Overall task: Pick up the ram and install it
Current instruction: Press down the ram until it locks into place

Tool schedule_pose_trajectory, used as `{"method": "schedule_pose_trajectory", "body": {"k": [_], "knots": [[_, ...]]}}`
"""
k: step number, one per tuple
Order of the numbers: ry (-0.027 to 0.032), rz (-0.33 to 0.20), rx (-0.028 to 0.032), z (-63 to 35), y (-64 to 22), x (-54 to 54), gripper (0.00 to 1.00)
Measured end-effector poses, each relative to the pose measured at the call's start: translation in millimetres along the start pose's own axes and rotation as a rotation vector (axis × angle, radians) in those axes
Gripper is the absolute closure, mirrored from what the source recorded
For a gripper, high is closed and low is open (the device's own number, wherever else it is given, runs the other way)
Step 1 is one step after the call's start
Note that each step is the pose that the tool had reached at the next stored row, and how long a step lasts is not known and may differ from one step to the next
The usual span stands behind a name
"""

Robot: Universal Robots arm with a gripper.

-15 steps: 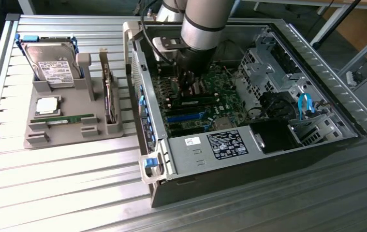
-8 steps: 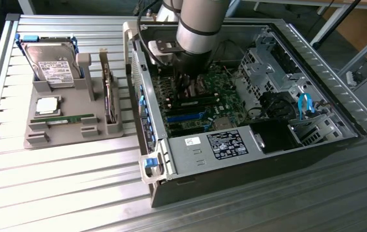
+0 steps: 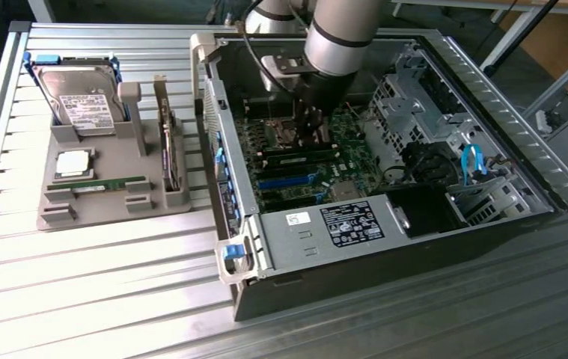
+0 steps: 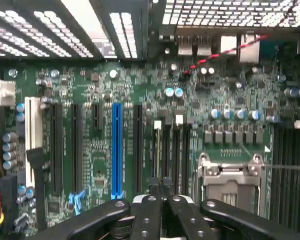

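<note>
My gripper (image 3: pixel 310 137) reaches down into the open computer case (image 3: pixel 226 194), over the motherboard's (image 3: pixel 349 176) memory slots. In the wrist view its black fingers (image 4: pixel 149 215) are shut together, tips (image 4: pixel 161 186) meeting with nothing visibly clamped. Right below the tips a thin stick, seemingly the ram (image 4: pixel 157 150), stands edge-on in one memory slot between white clips. The exterior view shows it as a dark bar (image 3: pixel 298 152) under the gripper. I cannot tell whether the tips touch it. Another green stick (image 3: pixel 104 184) stands on edge in the grey holder (image 3: pixel 114 213).
The holder, at the exterior view's left, also carries a silver hard drive (image 3: pixel 79 97), a square processor (image 3: pixel 74 163) and an upright card (image 3: pixel 170 157). Beside the slots are the processor socket (image 4: pixel 230 180), a blue slot (image 4: pixel 116 150), drive cages (image 3: pixel 414 97) and the power supply (image 3: pixel 343 224).
</note>
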State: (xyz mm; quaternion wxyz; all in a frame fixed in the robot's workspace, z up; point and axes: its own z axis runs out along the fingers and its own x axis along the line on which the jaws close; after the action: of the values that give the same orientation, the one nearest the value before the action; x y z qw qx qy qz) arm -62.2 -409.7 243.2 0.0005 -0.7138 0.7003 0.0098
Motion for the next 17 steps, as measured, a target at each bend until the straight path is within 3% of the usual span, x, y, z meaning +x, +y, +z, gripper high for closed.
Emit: {"method": "schedule_pose_trajectory", "body": {"k": [2, 6, 9, 12, 14, 17], "knots": [[-0.0001, 0.0, -0.0052, -3.5, -17.7, -0.2, 0.91], [-0.0003, 0.0, -0.0116, -14.3, -44.6, 0.0, 0.91], [-0.0002, 0.0, -0.0135, -30.9, -53.8, -0.1, 0.91], [-0.0004, 0.0, -0.0183, -55.8, -67.2, -0.2, 0.91], [-0.0002, 0.0, -0.0194, -69.8, -70.9, -0.4, 0.91], [-0.0004, 0.0, -0.0198, -71.4, -71.6, -0.4, 0.91]]}}
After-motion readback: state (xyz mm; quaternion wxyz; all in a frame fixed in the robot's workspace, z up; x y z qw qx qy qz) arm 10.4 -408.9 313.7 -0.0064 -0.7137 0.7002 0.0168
